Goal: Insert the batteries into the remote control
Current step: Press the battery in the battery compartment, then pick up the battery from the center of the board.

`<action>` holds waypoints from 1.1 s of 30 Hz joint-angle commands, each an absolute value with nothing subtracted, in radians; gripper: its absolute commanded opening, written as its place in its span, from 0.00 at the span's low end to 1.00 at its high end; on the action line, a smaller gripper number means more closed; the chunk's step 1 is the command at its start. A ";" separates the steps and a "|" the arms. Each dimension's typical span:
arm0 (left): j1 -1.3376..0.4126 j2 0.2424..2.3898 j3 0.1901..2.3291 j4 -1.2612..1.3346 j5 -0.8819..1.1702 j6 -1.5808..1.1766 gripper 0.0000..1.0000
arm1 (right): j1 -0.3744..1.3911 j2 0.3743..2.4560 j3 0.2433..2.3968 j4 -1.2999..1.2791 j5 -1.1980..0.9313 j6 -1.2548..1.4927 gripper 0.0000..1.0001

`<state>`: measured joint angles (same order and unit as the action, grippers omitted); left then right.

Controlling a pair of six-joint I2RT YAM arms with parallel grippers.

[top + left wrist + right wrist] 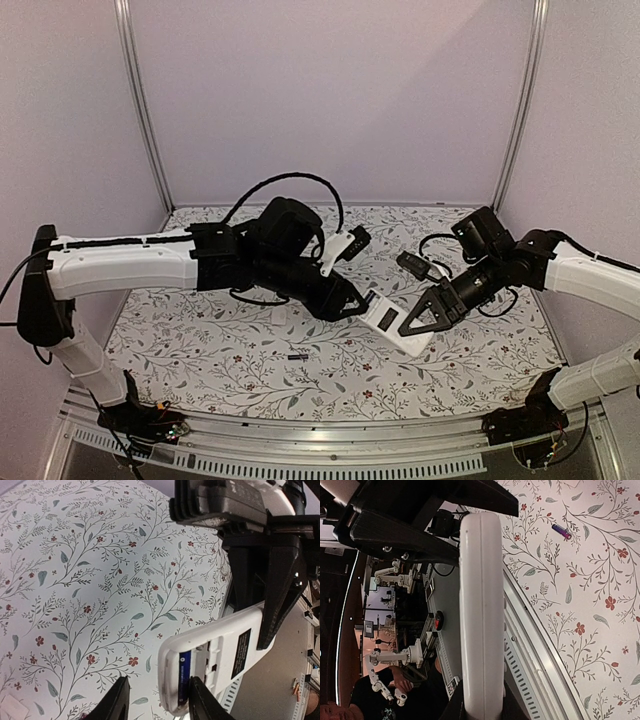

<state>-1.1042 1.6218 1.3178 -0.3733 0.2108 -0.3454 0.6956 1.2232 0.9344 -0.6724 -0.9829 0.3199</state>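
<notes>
White plastic back up, the remote control (405, 338) hangs above the desk (200, 350), its far end clenched in the right pincer (412, 322). Its open compartment faces the left wrist camera. One battery, the seated battery (184, 675), lies in the recess across the remote's width, and the slot beside it looks unfilled. The left pincer (157, 702) sits at the compartment end with its fingers (117, 700) spread and released, holding nothing. The loose battery (297, 356) lies flat on the desk, apart from the remote. In the top view it is to the left of the left pincer and nearer the arm bases, with its long axis roughly left to right. The left arm is clearly the nearer one and the free one. By my judgement it must drop back toward its own base and close its fingers across that short cylinder.
</notes>
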 commanded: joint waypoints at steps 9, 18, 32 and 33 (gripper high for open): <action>-1.118 1.662 1.382 -0.496 0.138 -0.272 0.29 | 0.702 1.235 0.966 -0.679 -1.021 0.304 0.00; -1.114 1.649 1.396 -0.516 0.120 -0.268 0.56 | 0.703 1.240 0.956 -0.671 -1.007 0.316 0.00; -0.907 1.322 1.120 -0.537 0.146 -0.204 0.80 | 0.702 1.286 0.851 -0.595 -0.954 0.319 0.00; -0.897 1.318 1.105 -0.556 0.137 -0.194 0.80 | 0.701 1.281 0.847 -0.593 -0.957 0.318 0.00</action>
<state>-0.9340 1.3380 1.1816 -0.4801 0.1524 -0.2447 0.6956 1.2972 0.8677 -0.6487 -0.9508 0.3225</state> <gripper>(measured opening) 0.799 0.150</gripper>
